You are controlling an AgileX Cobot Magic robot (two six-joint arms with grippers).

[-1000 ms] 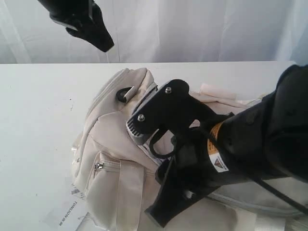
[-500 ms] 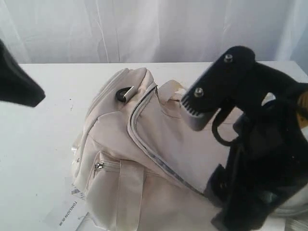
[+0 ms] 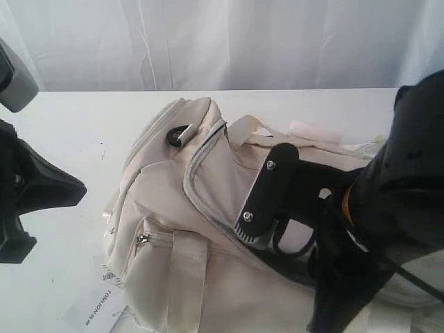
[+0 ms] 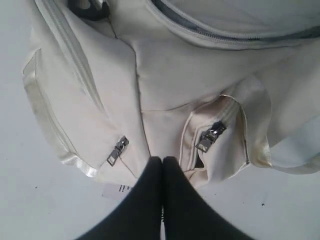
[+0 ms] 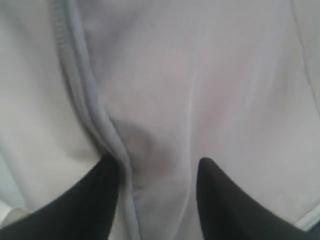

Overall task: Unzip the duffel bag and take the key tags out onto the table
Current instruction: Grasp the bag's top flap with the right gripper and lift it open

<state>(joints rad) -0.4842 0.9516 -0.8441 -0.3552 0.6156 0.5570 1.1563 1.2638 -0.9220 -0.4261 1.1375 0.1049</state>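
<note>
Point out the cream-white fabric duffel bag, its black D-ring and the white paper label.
Cream-white fabric duffel bag [image 3: 159, 205]: exterior view, side panel.
Black D-ring [image 3: 172, 136]: exterior view, curved bar.
White paper label [image 3: 94, 309]: exterior view, printed face.

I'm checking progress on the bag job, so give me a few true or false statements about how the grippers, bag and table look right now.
1. The left gripper is shut. True.
2. The right gripper is clamped shut. False: its jaws stand apart over the duffel bag fabric.
3. Key tags lie out on the table. False: no key tags show in any view.
4. A printed paper label lies on the table at the bag's edge. True.
</note>
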